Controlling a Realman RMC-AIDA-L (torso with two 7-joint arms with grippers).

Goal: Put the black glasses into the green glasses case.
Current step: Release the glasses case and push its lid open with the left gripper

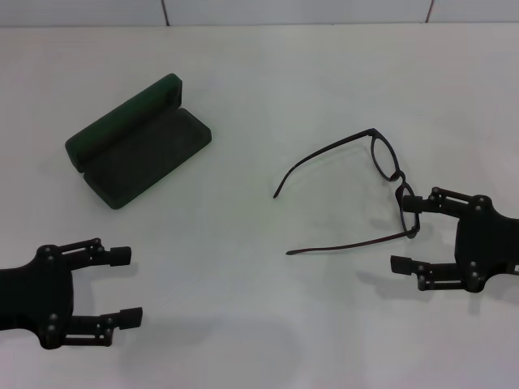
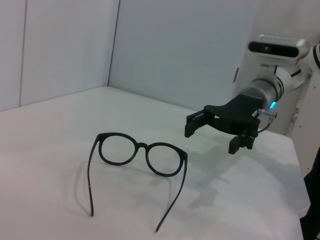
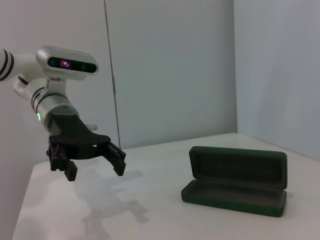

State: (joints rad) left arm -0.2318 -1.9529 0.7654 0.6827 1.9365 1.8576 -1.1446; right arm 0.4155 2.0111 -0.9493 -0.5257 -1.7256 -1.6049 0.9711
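The black glasses (image 1: 398, 176) lie unfolded on the white table, right of centre, with the temple arms pointing toward the middle; the left wrist view shows the glasses (image 2: 142, 146) standing on their arms. The green glasses case (image 1: 138, 150) lies open at the left rear, lid raised, dark lining empty; the right wrist view also shows the case (image 3: 235, 182). My right gripper (image 1: 404, 233) is open just right of the lenses, its far finger close to the frame's near hinge, holding nothing. My left gripper (image 1: 126, 287) is open at the front left, well in front of the case.
The white table (image 1: 243, 284) ends at a pale wall at the back. In the left wrist view the right gripper (image 2: 212, 136) hovers behind the glasses near the table's edge (image 2: 299, 165). The right wrist view shows the left gripper (image 3: 95, 167) apart from the case.
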